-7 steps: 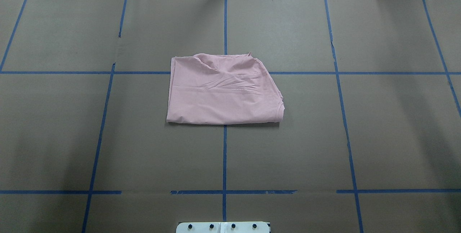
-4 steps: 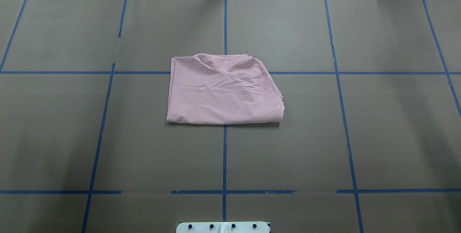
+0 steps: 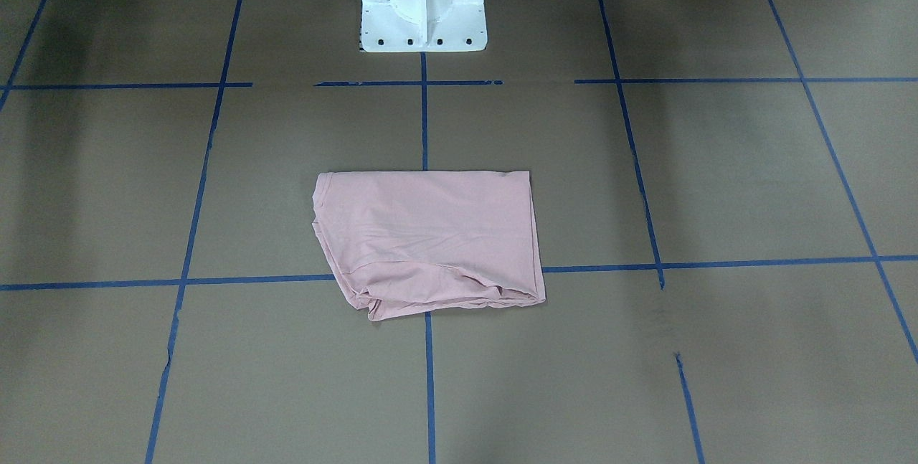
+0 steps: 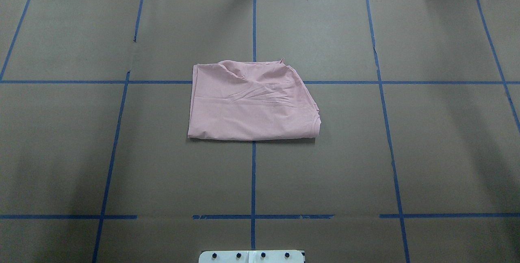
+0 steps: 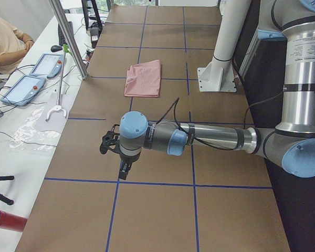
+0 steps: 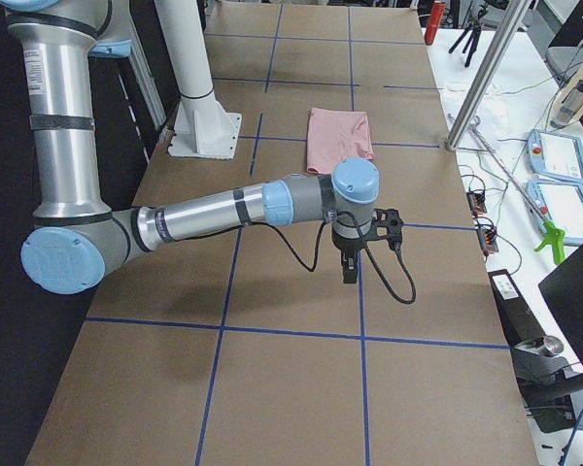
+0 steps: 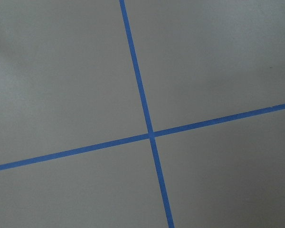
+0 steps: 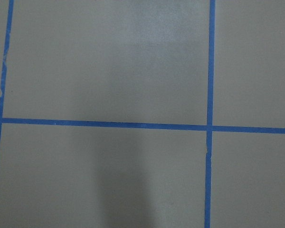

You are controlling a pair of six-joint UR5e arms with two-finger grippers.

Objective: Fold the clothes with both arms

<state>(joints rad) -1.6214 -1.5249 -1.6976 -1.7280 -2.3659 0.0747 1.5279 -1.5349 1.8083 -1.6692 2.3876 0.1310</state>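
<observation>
The pale pink T-shirt (image 4: 252, 104) lies folded into a rough rectangle at the middle of the brown table, plain side up, with wrinkles along its far edge. It also shows in the front view (image 3: 430, 234), the left side view (image 5: 143, 79) and the right side view (image 6: 338, 139). Neither arm shows in the overhead or front view. My left gripper (image 5: 125, 169) hangs over bare table far from the shirt, toward the table's left end. My right gripper (image 6: 350, 267) hangs toward the right end. I cannot tell whether either is open or shut. Both wrist views show only table and tape.
Blue tape lines (image 4: 253, 173) grid the brown table. The white pedestal base (image 3: 423, 12) stands at the robot's side of the table. A metal post (image 5: 68, 37), tablets (image 5: 34, 79) and a seated person (image 5: 5, 42) are on the far side.
</observation>
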